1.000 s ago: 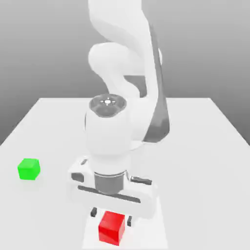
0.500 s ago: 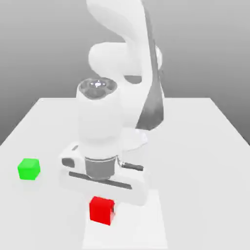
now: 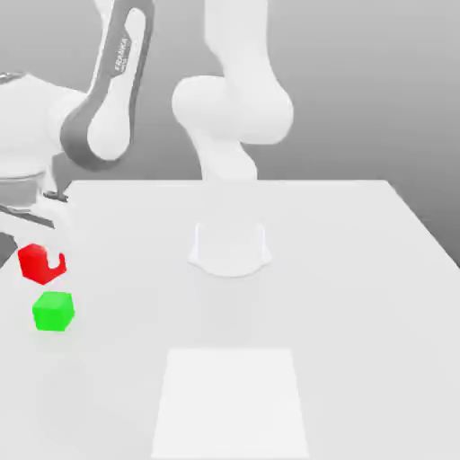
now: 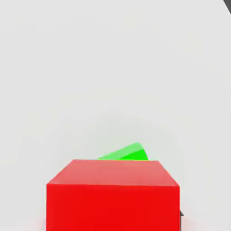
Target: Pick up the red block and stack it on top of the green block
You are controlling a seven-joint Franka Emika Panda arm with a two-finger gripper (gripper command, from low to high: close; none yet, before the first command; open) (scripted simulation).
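Observation:
At the exterior view's left, the red block (image 3: 36,263) hangs in the air, held by my gripper (image 3: 45,262), which is shut on it. One white finger (image 3: 59,246) covers part of the block. The green block (image 3: 53,311) rests on the white table (image 3: 341,296) just below the red one, with a small gap between them. In the hand view the red block (image 4: 113,198) is close up, and a corner of the green block (image 4: 128,153) peeks out behind it.
The arm's round white base (image 3: 230,247) stands at the middle of the table, with its links rising behind. A paler rectangular patch (image 3: 230,400) marks the table near the front edge.
The gripper closed on the red block near the front edge, lifted it and swung it across to the exterior view's left, above the green block. The green block has not moved.

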